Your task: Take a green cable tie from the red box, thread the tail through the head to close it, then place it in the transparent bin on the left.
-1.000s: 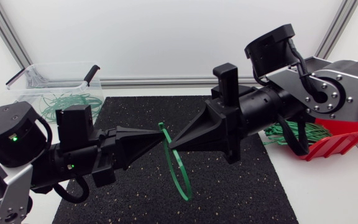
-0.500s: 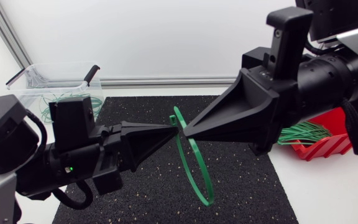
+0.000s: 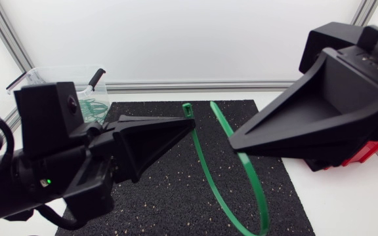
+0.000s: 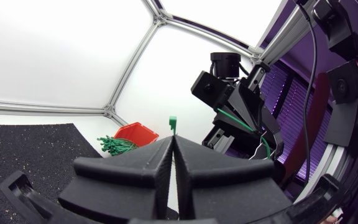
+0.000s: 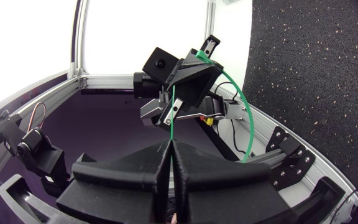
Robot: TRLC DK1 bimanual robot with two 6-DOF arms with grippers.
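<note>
Both arms have risen towards the head camera since the earlier frames, and their tips, nearly meeting half a second ago, now stand apart, with the tie drawn out into a longer hanging loop.

Head view: the left end effector (image 3: 190,122) comes in from the lower left, its fingers pressed together on the green cable tie (image 3: 204,172) just below the tie's head (image 3: 188,109), which stands up at upper centre. The right end effector (image 3: 235,147) fills the right side, fingers clamped on the other strand; the tail tip (image 3: 214,105) pokes up past it, just beside the head but apart from it. Between the two grips the tie sags in a U to the lower edge over the black mat (image 3: 151,191), which lies on the white tabletop (image 3: 336,204). The transparent bin (image 3: 52,73) sits at upper left with green ties inside. A sliver of the red box (image 3: 377,152) shows at the right edge under the right arm.

Left wrist view: the left end effector (image 4: 173,139) is closed to a thin seam, the tie's head (image 4: 173,124) sticking out just ahead of its tip. The right arm's end effector (image 4: 244,109) faces it, a green strand across it. The red box (image 4: 137,131) with its ties lies beyond.

Right wrist view: the right end effector (image 5: 169,142) pinches the tie (image 5: 173,112), which rises straight from between the fingertips towards the left end effector (image 5: 188,74) ahead, then arcs around beside it.
</note>
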